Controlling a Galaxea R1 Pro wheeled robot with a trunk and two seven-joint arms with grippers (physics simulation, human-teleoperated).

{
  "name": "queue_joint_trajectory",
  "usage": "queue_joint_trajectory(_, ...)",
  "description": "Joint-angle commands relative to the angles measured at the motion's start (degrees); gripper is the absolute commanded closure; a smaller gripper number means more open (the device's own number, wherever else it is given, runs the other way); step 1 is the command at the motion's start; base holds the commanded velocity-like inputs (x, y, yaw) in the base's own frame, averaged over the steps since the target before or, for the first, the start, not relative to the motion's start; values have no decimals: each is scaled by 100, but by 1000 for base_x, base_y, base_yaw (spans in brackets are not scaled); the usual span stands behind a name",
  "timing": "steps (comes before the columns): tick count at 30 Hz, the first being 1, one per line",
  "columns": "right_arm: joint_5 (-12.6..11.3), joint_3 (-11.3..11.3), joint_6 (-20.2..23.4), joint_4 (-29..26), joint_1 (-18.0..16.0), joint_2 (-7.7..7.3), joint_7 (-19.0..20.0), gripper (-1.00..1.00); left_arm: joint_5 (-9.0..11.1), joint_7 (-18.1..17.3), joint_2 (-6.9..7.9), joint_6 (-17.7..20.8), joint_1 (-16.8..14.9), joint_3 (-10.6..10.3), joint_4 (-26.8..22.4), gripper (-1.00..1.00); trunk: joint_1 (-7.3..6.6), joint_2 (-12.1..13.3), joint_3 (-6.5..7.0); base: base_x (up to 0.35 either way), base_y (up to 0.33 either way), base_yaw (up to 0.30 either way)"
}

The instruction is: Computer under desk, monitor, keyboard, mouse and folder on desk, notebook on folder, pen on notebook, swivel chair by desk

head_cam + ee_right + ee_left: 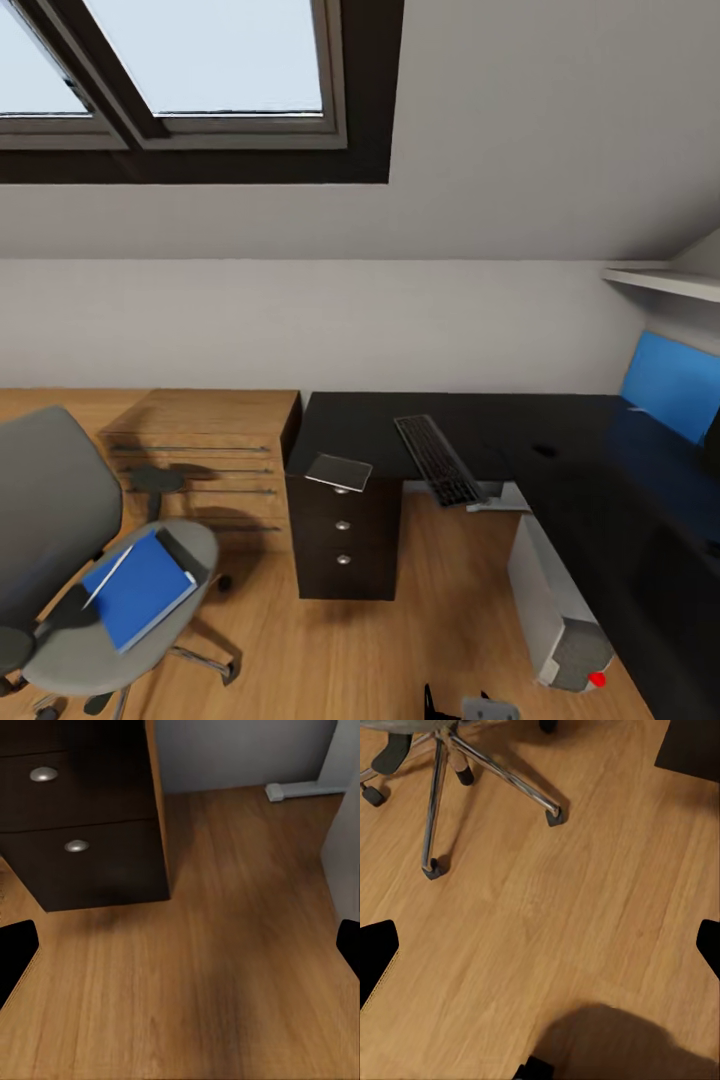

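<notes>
The grey swivel chair (60,540) stands at the lower left of the head view, with a blue folder (140,590) on its seat and a thin pale pen (108,577) along the folder's edge. On the black L-shaped desk (500,430) lie the dark keyboard (437,458), overhanging the front edge, and a flat grey notebook (339,471). The blue-screened monitor (672,385) stands at the right. The pale computer tower (560,610) sits on the floor under the desk. My left gripper (540,949) hangs open over bare floor near the chair's legs (472,765). My right gripper (180,949) is open before the desk's drawers (75,817).
A wooden dresser (205,450) stands against the wall between the chair and the desk. A small dark lump (545,450) on the desk may be the mouse. A pale object (300,790) lies on the floor by the wall. A shelf (660,280) juts out at upper right.
</notes>
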Motion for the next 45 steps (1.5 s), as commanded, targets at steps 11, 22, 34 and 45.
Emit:
queue_joint_trajectory(11, 0, 48, -16, 2, -4, -11, -44, -100, 82, 38, 17, -29, -4, -34, -27, -100, 4, -5, 9, 181, 88, -191)
queue_joint_trajectory(22, -6, 40, -11, -6, -4, -12, -45, -100, 109, 30, 18, -16, -3, -2, -725, -100, 48, -85, -26, 7, 2, -54)
queue_joint_trajectory(34, -10, 40, -11, -6, -4, -12, -45, -100, 111, 38, 19, -14, -4, -7, -773, -100, 312, -566, -241, 0, 0, -1)
queue_joint_trajectory(45, -7, 40, -9, -6, -3, -12, -45, -100, 104, 47, 19, -14, -4, -4, -773, -100, 553, -1007, -439, 0, 0, 0)
